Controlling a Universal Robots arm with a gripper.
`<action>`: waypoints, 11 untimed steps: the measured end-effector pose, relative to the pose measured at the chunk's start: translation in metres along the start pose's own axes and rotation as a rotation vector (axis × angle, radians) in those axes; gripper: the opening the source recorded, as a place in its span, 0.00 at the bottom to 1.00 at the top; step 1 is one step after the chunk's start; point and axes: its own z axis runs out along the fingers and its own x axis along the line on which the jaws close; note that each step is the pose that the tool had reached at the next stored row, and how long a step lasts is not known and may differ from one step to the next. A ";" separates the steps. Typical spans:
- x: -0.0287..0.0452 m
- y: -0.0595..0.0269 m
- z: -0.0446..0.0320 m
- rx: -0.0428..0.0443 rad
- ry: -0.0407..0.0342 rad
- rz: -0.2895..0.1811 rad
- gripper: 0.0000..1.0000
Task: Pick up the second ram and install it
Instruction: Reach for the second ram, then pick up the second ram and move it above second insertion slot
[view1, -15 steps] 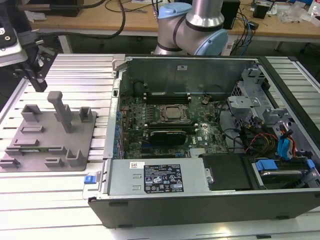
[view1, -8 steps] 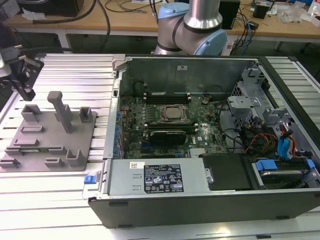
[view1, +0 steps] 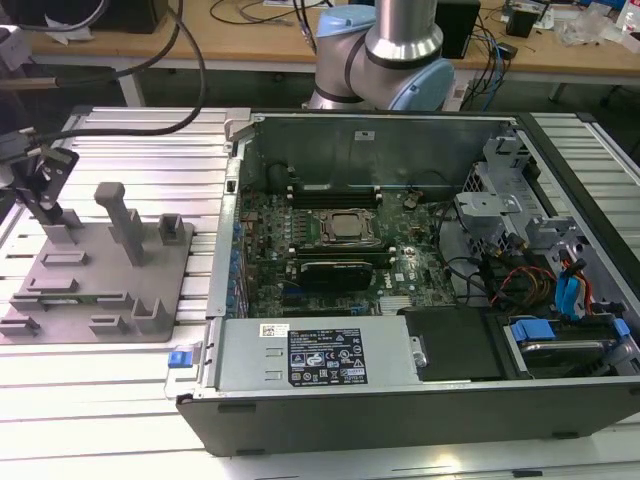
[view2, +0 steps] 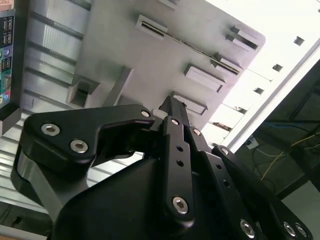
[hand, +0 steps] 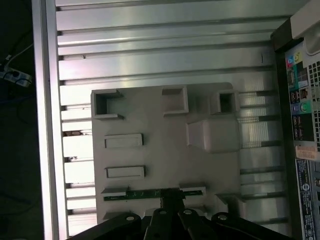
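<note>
The second ram (hand: 140, 194) is a thin green stick lying edge-up in a long slot of the grey fixture plate (hand: 160, 150). In the exterior view the second ram (view1: 80, 298) sits near the plate's front edge, at the far left of the view. In the second wrist view the second ram (view2: 192, 46) appears as a thin line. My gripper (view1: 47, 212) hangs over the fixture with its black fingers together and nothing held. In the first wrist view the gripper (hand: 172, 194) overlaps the stick just past its middle. The gripper (view2: 173, 102) points down at the plate.
The open computer case (view1: 420, 400) lies to the exterior view's right of the fixture, with the motherboard (view1: 340, 250) and its black memory slots (view1: 335, 188) exposed. Tall grey posts (view1: 128, 235) rise from the fixture near the gripper. Everything rests on a ribbed aluminium table (view1: 110, 380).
</note>
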 end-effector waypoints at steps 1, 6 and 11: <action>0.0010 -0.0008 0.0024 0.0002 0.0011 0.000 0.08; 0.0021 -0.0011 0.0048 0.0002 0.0022 0.000 0.08; 0.0021 -0.0011 0.0049 0.0002 0.0022 0.000 0.08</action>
